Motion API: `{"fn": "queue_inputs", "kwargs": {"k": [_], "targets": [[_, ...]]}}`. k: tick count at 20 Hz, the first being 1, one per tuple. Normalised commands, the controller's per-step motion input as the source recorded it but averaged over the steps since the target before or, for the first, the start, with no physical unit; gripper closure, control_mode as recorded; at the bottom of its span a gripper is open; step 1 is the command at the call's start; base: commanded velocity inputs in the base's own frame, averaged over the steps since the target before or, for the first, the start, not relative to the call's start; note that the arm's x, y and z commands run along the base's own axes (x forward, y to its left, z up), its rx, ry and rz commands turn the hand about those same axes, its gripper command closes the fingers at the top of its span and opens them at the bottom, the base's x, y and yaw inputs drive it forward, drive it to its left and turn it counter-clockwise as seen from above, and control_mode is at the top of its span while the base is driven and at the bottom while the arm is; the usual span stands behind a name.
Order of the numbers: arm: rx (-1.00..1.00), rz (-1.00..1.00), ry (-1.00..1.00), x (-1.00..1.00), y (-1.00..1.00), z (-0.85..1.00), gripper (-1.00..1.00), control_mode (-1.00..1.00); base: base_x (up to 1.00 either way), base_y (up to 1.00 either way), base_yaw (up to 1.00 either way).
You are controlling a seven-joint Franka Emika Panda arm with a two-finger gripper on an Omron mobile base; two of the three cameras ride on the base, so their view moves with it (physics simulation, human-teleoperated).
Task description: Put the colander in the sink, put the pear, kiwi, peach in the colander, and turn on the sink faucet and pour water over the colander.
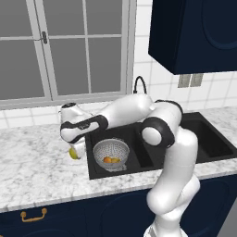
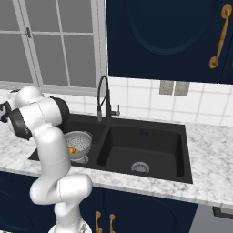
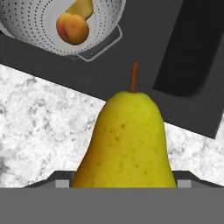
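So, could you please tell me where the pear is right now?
The pear sits between the end effector's fingers, over the marble counter just left of the sink, near the colander.

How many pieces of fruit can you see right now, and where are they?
3. The peach and the kiwi lie in the colander in the sink's left basin. The pear is between the claw's fingers, above the counter left of the sink.

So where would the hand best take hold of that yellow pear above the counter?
Probably across the wide belly of the pear, coming from above. In the hand view it is between the fingers above the marble counter with its narrow neck and stem pointing toward the sink, so the tapered neck would likely slip; the fat lower half gives the fingers flatter sides.
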Motion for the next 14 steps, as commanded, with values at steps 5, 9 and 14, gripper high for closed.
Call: {"fn": "queue_inputs", "kwargs": {"k": [5,9,14], "targets": [[0.00,-0.14,0.09,0.51,-1.00,-0.16,1.00,-1.00,0.00,0.00,0.00],[0.00,-0.13,0.13,0.50,-1.00,-0.37,1.00,-1.00,0.00,0.00,0.00],[-0.01,-0.11,0.11,0.62,-0.92,-0.47,1.00,-1.00,0.00,0.00,0.00]]}}
